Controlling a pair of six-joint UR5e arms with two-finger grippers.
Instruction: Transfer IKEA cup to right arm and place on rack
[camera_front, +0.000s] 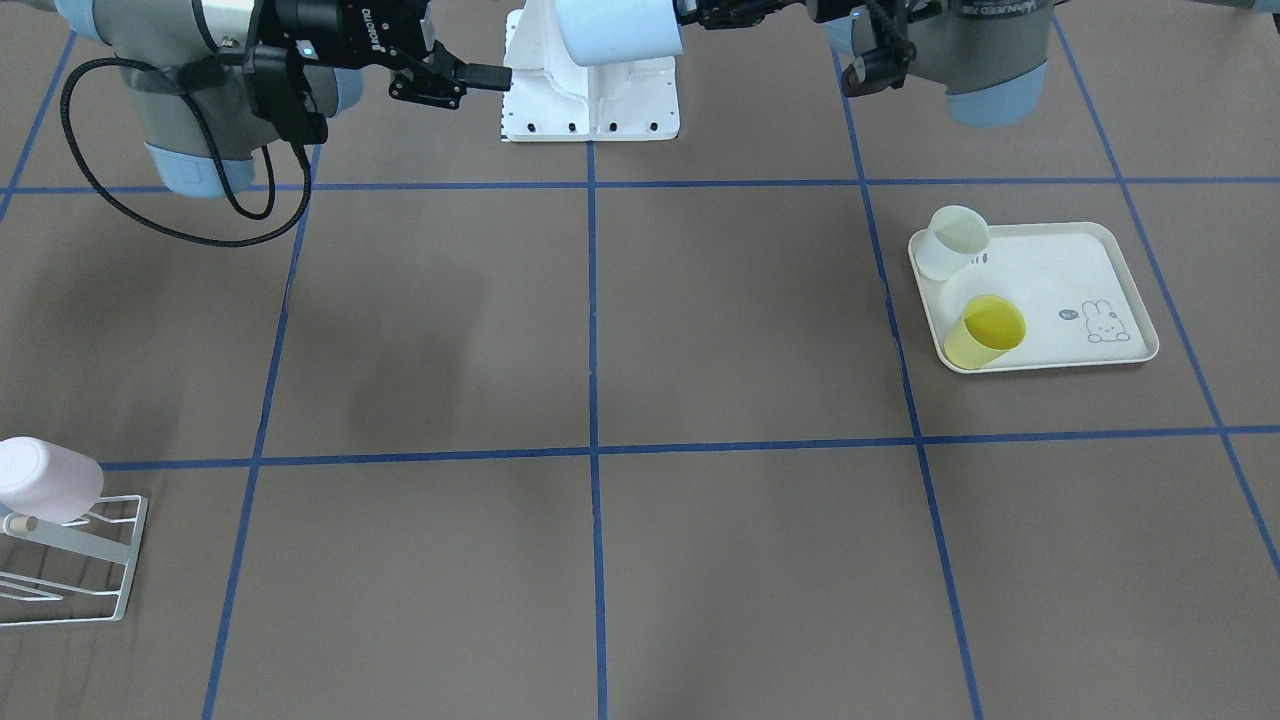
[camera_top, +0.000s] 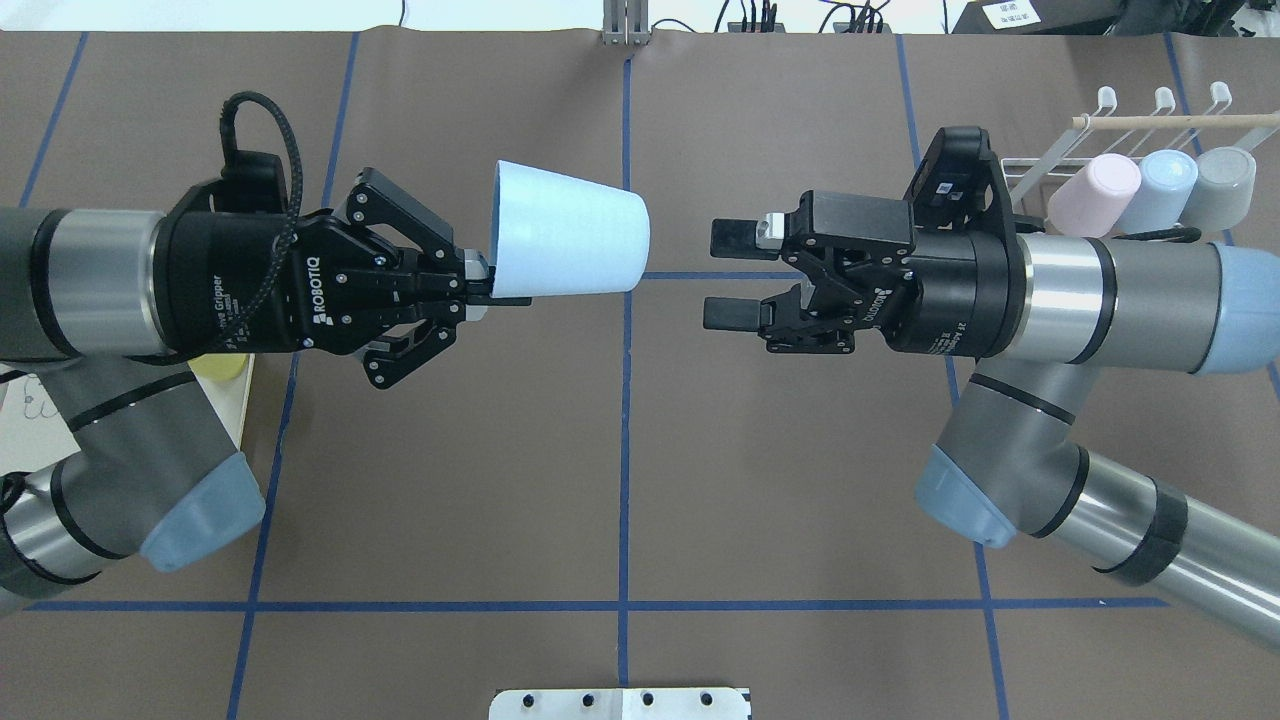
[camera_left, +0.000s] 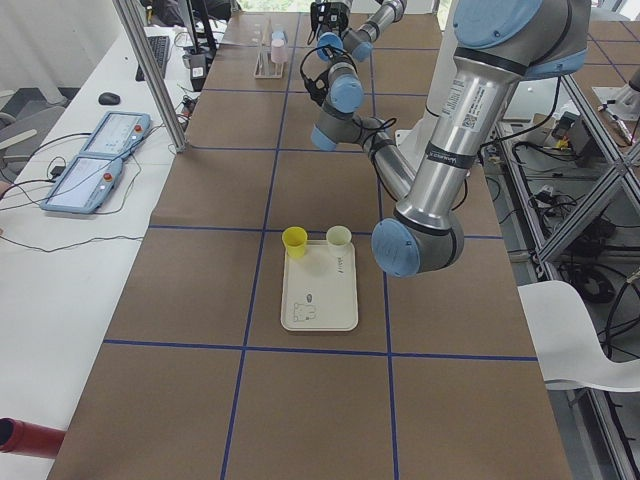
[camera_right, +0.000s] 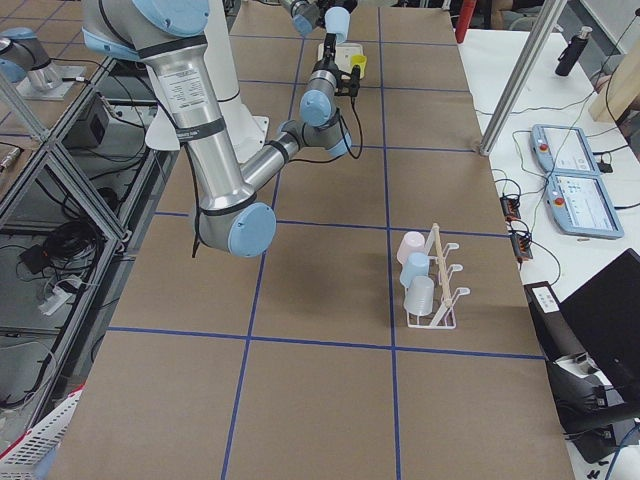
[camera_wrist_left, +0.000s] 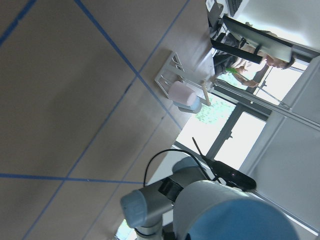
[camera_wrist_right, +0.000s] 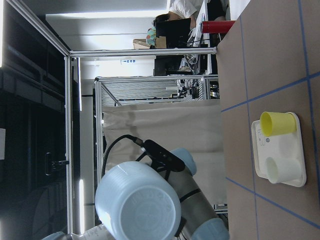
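Light blue IKEA cup (camera_top: 565, 230) up in the air over the bench (camera_top: 450, 480), lying sideways, rim pinched tight in the jaws of the left gripper (camera_top: 490, 290). Facing its bottom, near but not touching: right gripper (camera_top: 733, 275), jaws wide open. Behind the right arm: white rack (camera_top: 1170, 119) holding a pink cup (camera_top: 1095, 192), a pale blue cup (camera_top: 1158, 188) and a grey cup (camera_top: 1222, 180).

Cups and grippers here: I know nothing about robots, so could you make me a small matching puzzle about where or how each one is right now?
Things:
1. yellow cup
2. pink cup
3. left gripper
4. right gripper

States:
A. on the rack
B. open, holding nothing
C. standing on the tray
D. shut on the light blue cup

Pairs: 1-C, 2-A, 3-D, 4-B
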